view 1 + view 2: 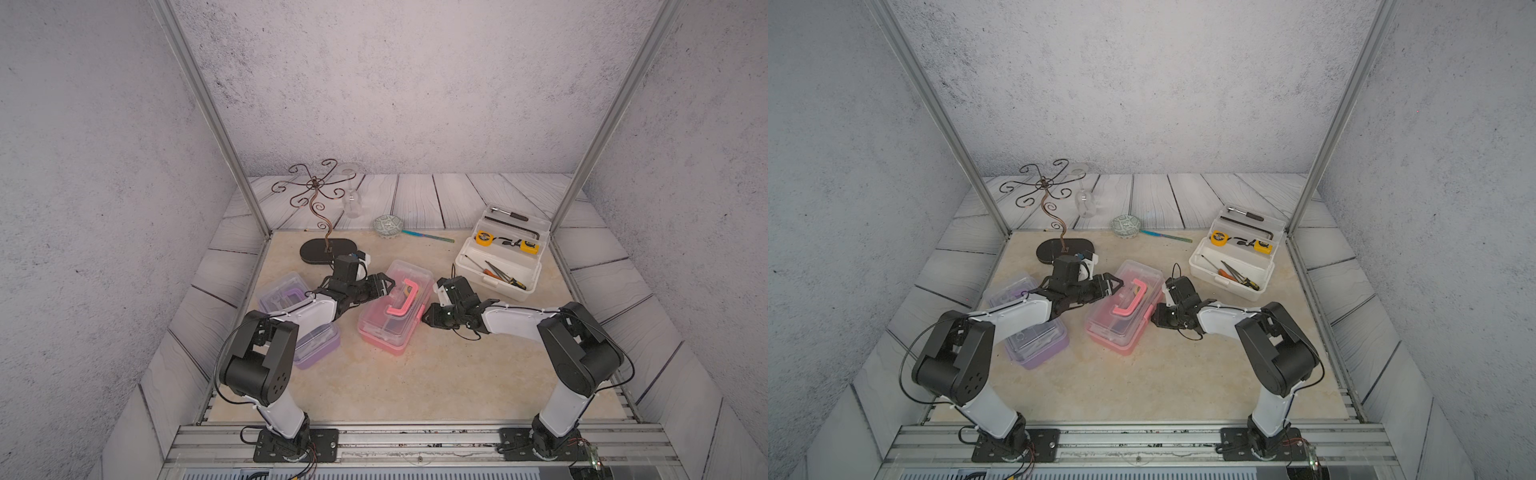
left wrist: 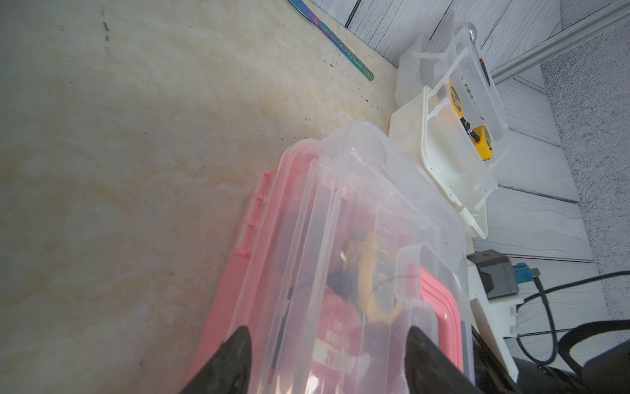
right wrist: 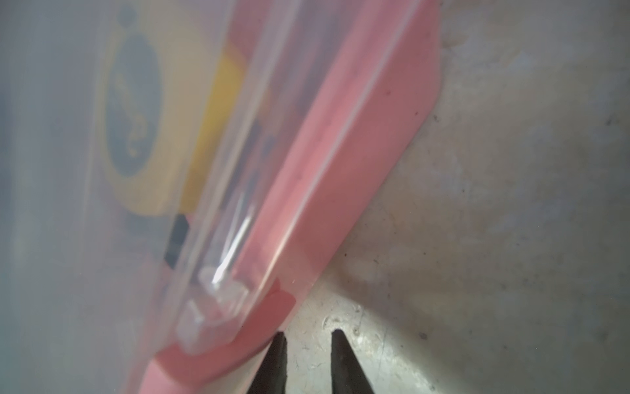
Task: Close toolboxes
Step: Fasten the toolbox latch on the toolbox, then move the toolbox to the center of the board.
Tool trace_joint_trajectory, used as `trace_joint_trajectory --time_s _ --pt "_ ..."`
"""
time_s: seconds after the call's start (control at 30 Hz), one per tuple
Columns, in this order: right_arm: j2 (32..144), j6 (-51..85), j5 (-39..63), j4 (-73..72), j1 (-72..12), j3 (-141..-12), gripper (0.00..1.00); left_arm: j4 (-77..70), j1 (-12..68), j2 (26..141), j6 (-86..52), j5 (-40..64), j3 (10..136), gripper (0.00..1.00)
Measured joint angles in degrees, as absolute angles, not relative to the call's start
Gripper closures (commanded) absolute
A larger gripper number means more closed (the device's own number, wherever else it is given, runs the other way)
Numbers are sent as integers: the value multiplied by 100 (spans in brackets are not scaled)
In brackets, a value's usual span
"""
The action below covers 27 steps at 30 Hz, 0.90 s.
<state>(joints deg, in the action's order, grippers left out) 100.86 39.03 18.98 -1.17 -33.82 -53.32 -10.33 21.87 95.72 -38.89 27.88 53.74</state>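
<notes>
The pink toolbox (image 1: 390,328) (image 1: 1119,328) lies mid-table with its clear lid (image 2: 341,211) down and its pink handle (image 1: 405,297) folded flat. My left gripper (image 1: 387,285) (image 1: 1116,285) (image 2: 329,337) is open, its tips spread over the lid's far-left end. At the box's right side my right gripper (image 1: 424,318) (image 1: 1154,320) (image 3: 308,336) has its fingers only narrowly apart. Bare table shows between them, just beside the pink base (image 3: 341,153). The purple toolbox (image 1: 318,347) (image 1: 1038,349) lies partly under my left arm, lid down. The white toolbox (image 1: 494,286) (image 1: 1225,284) (image 2: 405,136) stands open at the back right, with tools showing.
A curly wire stand on a black base (image 1: 326,251), a clear glass (image 1: 351,195), a patterned bowl (image 1: 388,226) and a thin iridescent tool (image 1: 428,237) (image 2: 341,44) line the back of the table. Metal frame posts (image 1: 582,174) rise at both back corners.
</notes>
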Motion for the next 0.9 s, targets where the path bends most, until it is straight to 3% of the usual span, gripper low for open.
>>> trace_joint_trajectory --time_s 0.4,0.63,0.73,0.9 --pt "10044 3640 1435 733 -3402 -5717 45 36 2139 9408 -3706 2480 5778 18" --pt "9153 3708 1345 1210 -3468 -5634 24 764 1647 8733 -3535 2281 6117 7" --pt "8879 3813 1446 1219 -3498 -5627 21 766 1426 8458 -3452 2198 6381 0" --pt "8807 3913 1496 1177 -3599 -5666 21 766 1184 8178 -3339 2182 6499 0"
